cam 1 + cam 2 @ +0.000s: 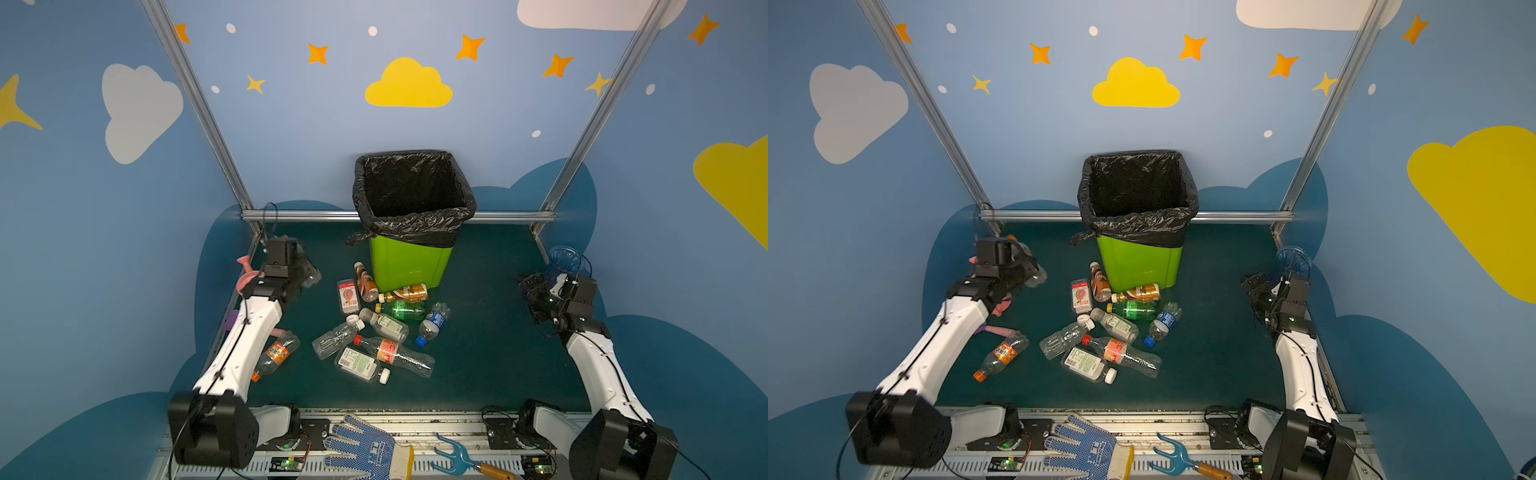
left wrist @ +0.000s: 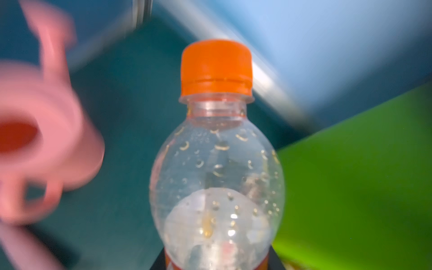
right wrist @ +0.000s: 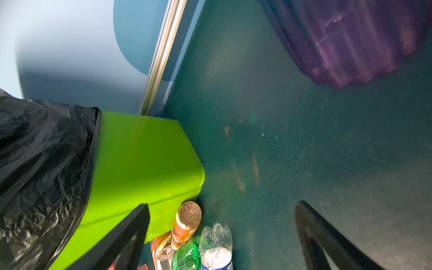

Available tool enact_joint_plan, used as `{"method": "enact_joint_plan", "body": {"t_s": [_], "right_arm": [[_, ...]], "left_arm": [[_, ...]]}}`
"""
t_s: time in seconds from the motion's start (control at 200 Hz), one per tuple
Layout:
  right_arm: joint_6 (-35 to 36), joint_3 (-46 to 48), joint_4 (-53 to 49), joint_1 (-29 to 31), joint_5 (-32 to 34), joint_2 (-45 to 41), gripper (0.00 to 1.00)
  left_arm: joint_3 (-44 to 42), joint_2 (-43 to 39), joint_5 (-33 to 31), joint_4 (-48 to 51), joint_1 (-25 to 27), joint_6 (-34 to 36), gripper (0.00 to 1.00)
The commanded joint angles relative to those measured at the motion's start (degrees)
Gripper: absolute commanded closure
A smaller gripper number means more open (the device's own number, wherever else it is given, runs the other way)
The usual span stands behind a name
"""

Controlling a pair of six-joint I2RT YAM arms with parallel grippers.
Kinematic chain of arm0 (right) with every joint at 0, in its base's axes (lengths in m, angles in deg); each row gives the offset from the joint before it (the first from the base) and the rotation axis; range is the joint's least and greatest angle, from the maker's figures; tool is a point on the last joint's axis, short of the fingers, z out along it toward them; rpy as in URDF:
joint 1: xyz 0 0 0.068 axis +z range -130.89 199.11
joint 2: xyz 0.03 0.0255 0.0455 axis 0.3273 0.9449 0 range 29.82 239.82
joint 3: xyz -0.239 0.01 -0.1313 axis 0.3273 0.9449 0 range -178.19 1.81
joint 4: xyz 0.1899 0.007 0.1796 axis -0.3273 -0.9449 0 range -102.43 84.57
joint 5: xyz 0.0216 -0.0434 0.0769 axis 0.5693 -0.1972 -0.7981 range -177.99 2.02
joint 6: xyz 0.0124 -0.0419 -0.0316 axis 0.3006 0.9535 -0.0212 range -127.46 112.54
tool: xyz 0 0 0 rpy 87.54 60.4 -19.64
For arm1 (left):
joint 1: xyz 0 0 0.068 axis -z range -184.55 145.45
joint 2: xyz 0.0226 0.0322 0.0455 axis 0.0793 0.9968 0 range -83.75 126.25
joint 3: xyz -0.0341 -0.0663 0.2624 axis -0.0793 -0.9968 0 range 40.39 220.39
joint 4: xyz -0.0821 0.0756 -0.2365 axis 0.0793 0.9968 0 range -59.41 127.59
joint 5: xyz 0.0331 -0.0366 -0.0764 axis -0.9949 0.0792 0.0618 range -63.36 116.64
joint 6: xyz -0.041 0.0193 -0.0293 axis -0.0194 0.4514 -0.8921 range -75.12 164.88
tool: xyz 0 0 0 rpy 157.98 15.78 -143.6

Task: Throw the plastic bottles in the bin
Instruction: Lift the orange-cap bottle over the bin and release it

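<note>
The left gripper point(image 1: 302, 272) is closed firmly on a clear bottle with an orange cap point(image 2: 216, 175), near the pink watering can point(image 2: 46, 140). The right gripper point(image 3: 222, 205) stands wide open and holds nothing. The other plastic bottles point(image 1: 376, 328) lie on the table point(image 1: 498, 353) in front of the bin point(image 1: 409, 266).

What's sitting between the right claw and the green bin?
Nothing. In both top views, the mat between the right claw and the bin is bare; the right wrist view agrees.

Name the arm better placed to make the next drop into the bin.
Left. The left pincer is shut on an orange-capped bottle near the watering can; the right pincer stands open and empty.
</note>
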Motion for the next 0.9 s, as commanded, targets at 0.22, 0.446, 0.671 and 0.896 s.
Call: {"method": "enact_joint_plan", "body": {"t_s": [0.22, 0.446, 0.671, 0.896], "right_arm": [[0.22, 0.26, -1.43, -2.85, -1.31, -3.41, 0.05], [-0.6, 0.29, -1.0, -3.77, -2.57, -4.76, 0.05], [0.58, 1.65, -2.23, -5.32, -2.6, -7.14, 0.05], [-0.96, 6.4, 0.65, -6.67, -5.11, -6.54, 0.05]], "left_arm": [[22.86, 3.13, 12.3, -28.62, 0.5, -2.27, 0.59], [66.73, 35.59, 8.03, 8.9, 21.25, 13.39, 0.39], [113.38, 56.58, 6.61, 27.66, 26.69, 17.58, 0.0], [74.06, 33.72, 0.23, 10.32, 29.65, 22.93, 0.0]]}}
